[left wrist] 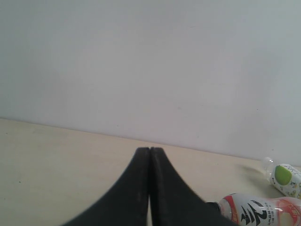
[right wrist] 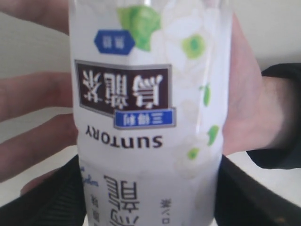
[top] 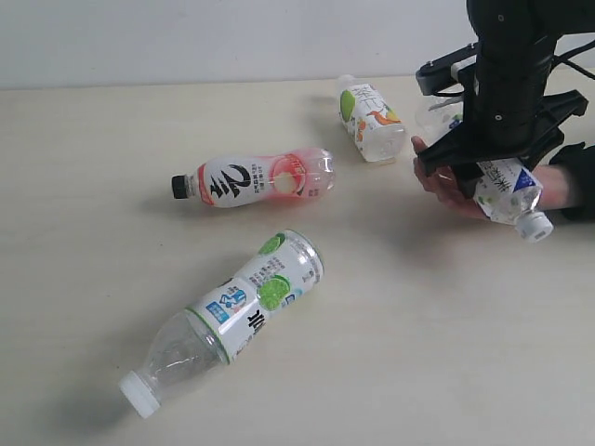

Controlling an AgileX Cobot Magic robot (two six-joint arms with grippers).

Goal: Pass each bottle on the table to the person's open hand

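Pink-white bottle point(top: 253, 178): showing black script on white label, black cap.
Green-lime bottle point(top: 244, 305): carrying lime print, blue patch, white cap.
Green-orange bottle point(top: 370, 118): showing green circle, orange marks.
Blue-white bottle point(top: 509, 190): showing green leaves, brown panel, blue banner, white cap.
Table point(top: 93, 279): reading pale beige.

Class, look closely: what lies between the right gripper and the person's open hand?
The blue-white bottle: the right gripper is shut on it, and the open hand lies just behind it. The right wrist view shows this best.

Exterior high over table point(top: 418, 372); left wrist raised, wallward, sharing pink bottle point(top: 256, 178); right wrist seemingly close-up.
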